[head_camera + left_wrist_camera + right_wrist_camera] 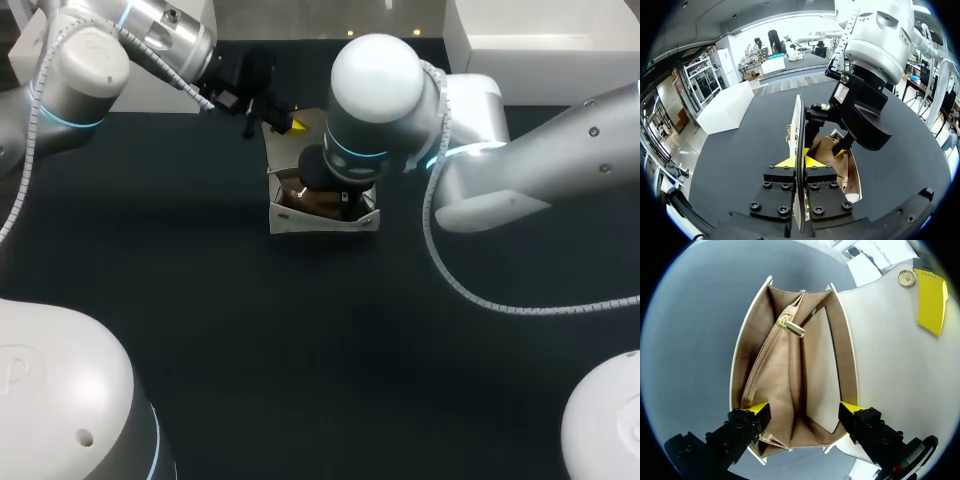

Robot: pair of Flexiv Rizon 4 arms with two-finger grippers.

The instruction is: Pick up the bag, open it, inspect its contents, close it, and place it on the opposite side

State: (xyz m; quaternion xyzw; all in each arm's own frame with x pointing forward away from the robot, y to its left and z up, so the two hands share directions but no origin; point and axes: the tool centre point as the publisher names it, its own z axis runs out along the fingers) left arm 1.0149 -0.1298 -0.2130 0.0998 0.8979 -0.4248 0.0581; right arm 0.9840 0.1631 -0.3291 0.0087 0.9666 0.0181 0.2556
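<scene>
Dark worktop point(200, 300) | left tool point(800, 162) clamps bag point(322, 215) flap point(798, 125), frame centre | right tool point(804, 409) apart over mouth point(790, 370) | inspecting; I close next.

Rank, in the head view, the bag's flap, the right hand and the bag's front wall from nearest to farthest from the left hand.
1. Flap: clamped in the left hand itself.
2. Right hand: down in the open mouth, just past the flap.
3. Front wall: the side toward the robot, beyond the right hand.
</scene>
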